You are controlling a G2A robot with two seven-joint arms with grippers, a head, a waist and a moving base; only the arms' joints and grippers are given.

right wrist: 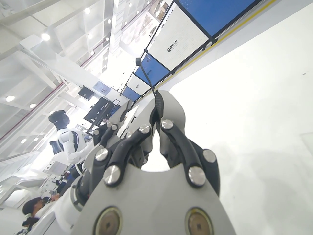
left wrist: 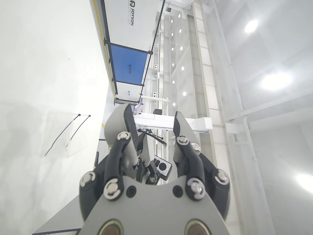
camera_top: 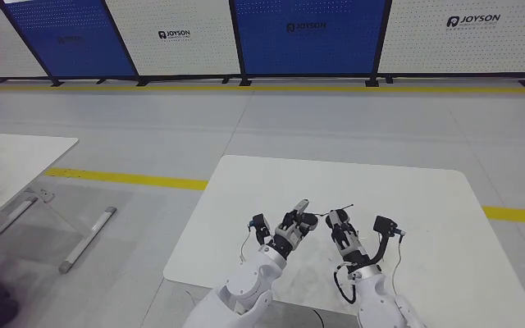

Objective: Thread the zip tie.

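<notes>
A black zip tie [right wrist: 146, 76] stands up out of my right gripper [right wrist: 156, 99], which is shut on its strap, with the tie's head at the free end. In the top view the right gripper [camera_top: 337, 221] is over the near middle of the white table [camera_top: 410, 197], and the thin tie [camera_top: 343, 208] sticks out from it. My left gripper [camera_top: 300, 213] hovers just beside it, open and holding nothing. In the left wrist view the held tie [left wrist: 153, 136] shows between the spread fingers [left wrist: 128, 119] of the left gripper [left wrist: 152, 123].
Two spare black zip ties [left wrist: 65, 133] lie on a clear plastic sheet [left wrist: 73, 147] on the table. A second white table [camera_top: 25, 160] stands at the far left across the grey floor. Blue and white panels [camera_top: 312, 33] line the back.
</notes>
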